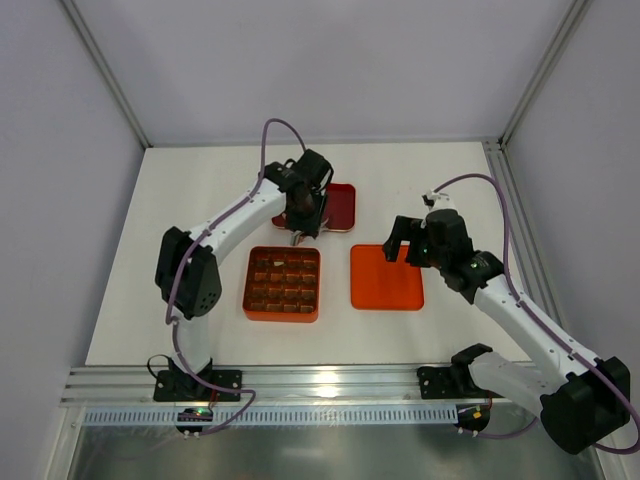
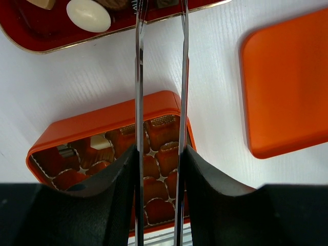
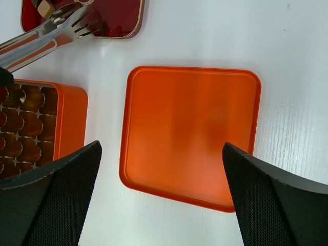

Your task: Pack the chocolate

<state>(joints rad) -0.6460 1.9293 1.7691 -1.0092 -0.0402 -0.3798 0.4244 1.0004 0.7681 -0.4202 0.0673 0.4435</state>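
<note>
Surface: white wood-grain table [image 1: 200, 300], pale walls [image 1: 330, 60]. The left gripper [image 2: 160, 154] is clenched on metal tongs [image 2: 138, 77]. The chocolate [image 2: 88, 14] lies in a red tray [image 2: 51, 43] beyond its fingertips. The right gripper [image 3: 161, 148] is released, jaws spread over the orange lid [image 3: 189, 133].

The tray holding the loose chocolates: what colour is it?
The tray is dark red with a thin gold rim; left wrist view shows it best.

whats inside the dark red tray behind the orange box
A cream-white oval chocolate and a tan cube show in the dark red tray. The tongs cross it and each view hides part, so any other pieces cannot be counted.
</note>
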